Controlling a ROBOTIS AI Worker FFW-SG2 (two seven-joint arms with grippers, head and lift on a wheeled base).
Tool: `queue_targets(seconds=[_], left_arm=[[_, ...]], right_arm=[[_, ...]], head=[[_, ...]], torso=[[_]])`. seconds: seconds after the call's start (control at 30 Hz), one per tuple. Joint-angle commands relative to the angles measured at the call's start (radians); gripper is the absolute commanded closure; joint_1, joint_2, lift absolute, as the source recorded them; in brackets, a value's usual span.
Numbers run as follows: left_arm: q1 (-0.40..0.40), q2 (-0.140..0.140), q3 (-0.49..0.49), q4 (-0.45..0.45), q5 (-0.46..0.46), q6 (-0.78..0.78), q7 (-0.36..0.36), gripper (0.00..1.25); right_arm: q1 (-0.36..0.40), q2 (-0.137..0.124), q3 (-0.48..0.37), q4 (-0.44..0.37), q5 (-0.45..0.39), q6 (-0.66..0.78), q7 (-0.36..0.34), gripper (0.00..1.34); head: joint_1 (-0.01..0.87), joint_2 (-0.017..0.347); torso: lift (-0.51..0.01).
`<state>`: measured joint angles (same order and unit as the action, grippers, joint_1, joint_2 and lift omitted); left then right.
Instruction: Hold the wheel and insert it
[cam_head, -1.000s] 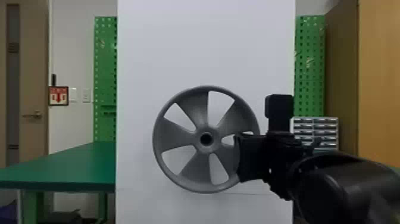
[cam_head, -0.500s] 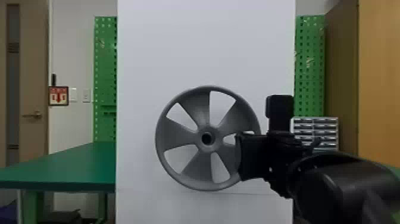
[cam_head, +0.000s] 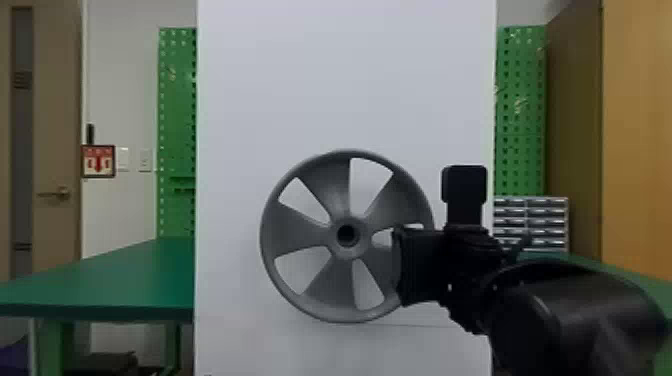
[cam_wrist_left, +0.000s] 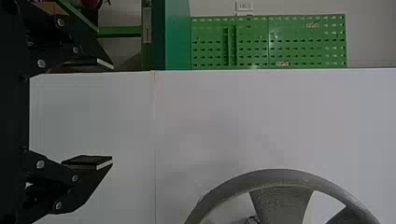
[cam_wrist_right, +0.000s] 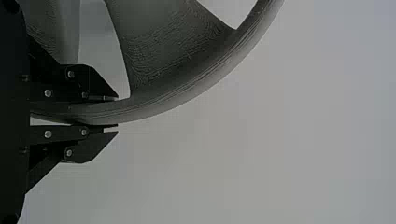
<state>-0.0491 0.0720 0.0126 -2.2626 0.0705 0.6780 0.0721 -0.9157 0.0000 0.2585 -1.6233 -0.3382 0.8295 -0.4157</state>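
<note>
In the head view my right gripper (cam_head: 400, 267) is at the right side of the grey spoked wheel (cam_head: 312, 235), whose round hub hole faces the camera. The wheel stands upright in front of a white panel. In the right wrist view the right gripper (cam_wrist_right: 116, 112) is shut on the wheel's rim (cam_wrist_right: 187, 100), one finger on each side of it. In the left wrist view my left gripper (cam_wrist_left: 112, 113) stands open with nothing between its fingers, apart from the wheel (cam_wrist_left: 282, 200).
The tall white panel (cam_head: 345, 75) rises behind the wheel. A green table (cam_head: 125, 275) stands to the left, and a small drawer cabinet (cam_head: 532, 215) sits at the right. Green pegboards (cam_head: 177, 110) and a wooden cupboard (cam_head: 635, 125) are farther back.
The wheel has stayed in about the same place against the panel. The right gripper keeps its hold and has barely moved.
</note>
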Motion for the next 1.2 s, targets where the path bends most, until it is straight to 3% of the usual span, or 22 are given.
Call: queue_targets(seconds=[0.0, 0.8, 1.17], left_arm=[[0.0, 0.0, -0.002, 0.0, 0.0, 0.0, 0.002, 0.54], [-0.005, 0.0, -0.006, 0.005, 0.0, 0.0, 0.003, 0.54], [-0.005, 0.0, -0.008, 0.006, 0.0, 0.0, 0.003, 0.54]], right_arm=[[0.0, 0.001, 0.004, 0.003, 0.007, -0.012, 0.0, 1.19], [-0.011, 0.001, 0.013, 0.039, 0.013, -0.046, -0.005, 1.19], [-0.014, 0.001, 0.031, 0.043, -0.004, -0.056, -0.063, 1.19]], head=[[0.005, 0.094], [0.005, 0.095], [0.005, 0.095]], torso=[[-0.48], [-0.48], [-0.48]])
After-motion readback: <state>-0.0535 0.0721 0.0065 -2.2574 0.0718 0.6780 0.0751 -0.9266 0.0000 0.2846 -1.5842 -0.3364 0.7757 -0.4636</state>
